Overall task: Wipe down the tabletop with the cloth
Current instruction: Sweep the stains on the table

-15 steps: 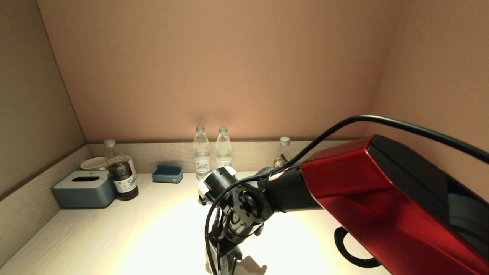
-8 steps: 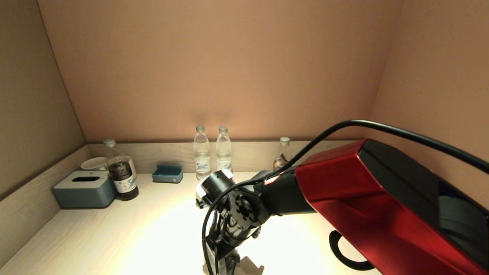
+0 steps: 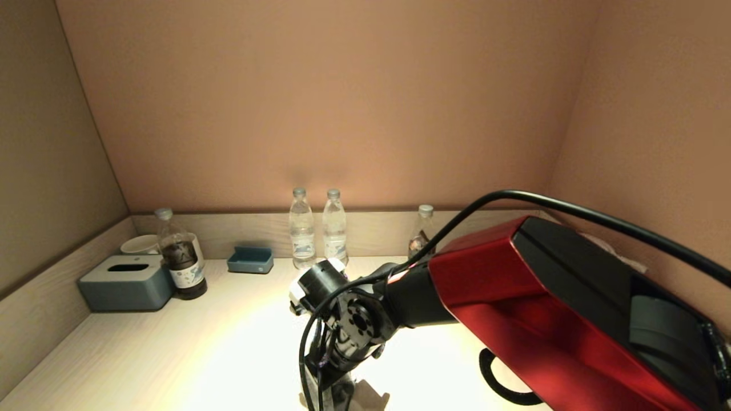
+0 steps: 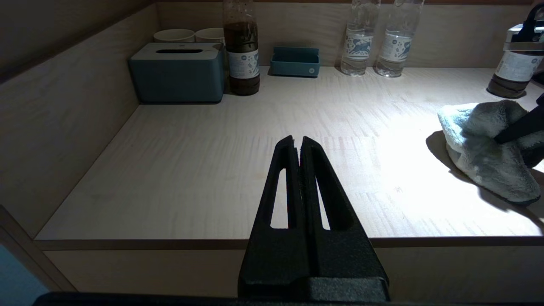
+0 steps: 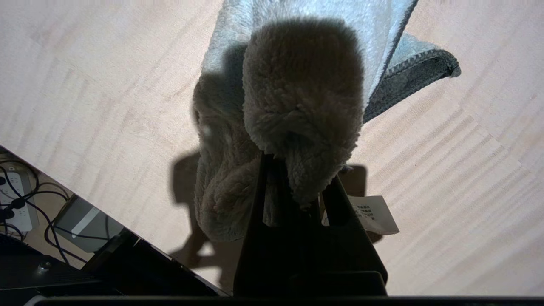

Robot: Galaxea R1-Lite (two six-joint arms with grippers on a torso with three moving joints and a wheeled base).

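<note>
A fluffy grey-white cloth (image 5: 297,97) with a white care tag (image 5: 374,214) lies bunched on the pale wooden tabletop (image 3: 188,342). My right gripper (image 5: 293,170) is shut on the cloth near the table's front edge; its fingers are mostly buried in the pile. In the left wrist view the cloth (image 4: 484,148) lies at the right. In the head view my red right arm (image 3: 514,308) hides the cloth. My left gripper (image 4: 301,140) is shut and empty, held just off the table's front edge.
Along the back wall stand a blue tissue box (image 3: 127,281), a dark-drink bottle (image 3: 181,260), a white cup (image 3: 140,244), a small blue tray (image 3: 250,260), two water bottles (image 3: 301,228) and a third bottle (image 3: 421,231). Side walls enclose the table.
My right arm has shifted left and slightly nearer across the table with the cloth in its grip. The objects at the back have not moved.
</note>
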